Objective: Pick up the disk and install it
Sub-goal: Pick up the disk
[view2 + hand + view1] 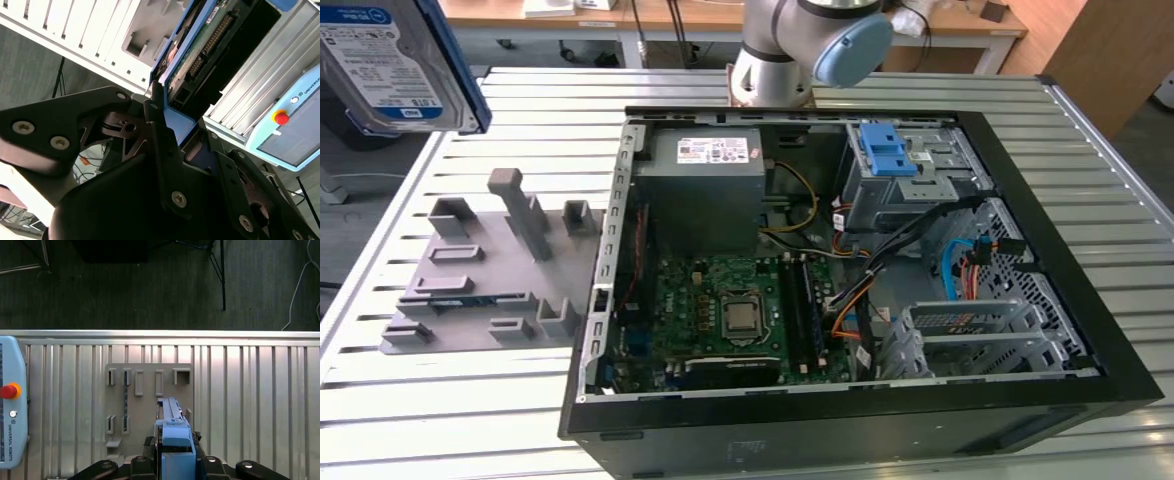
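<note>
- Hanging up in the air, the disk [394, 60] shows at the exterior view's upper left, label facing out, with its blue bracket along one edge.
- Gripper [175, 460] has it in both wrist views: the black fingers [156, 112] are clamped on the disk's bracketed end, seen edge-on.
- Past it in the first wrist view lies the grey holder plate [150, 405] on the slatted bench [250, 405].
- Well apart from the disk, the open computer case [854, 430] rests on the bench, its drive cage [921, 185] topped by a blue-latched tray.
</note>
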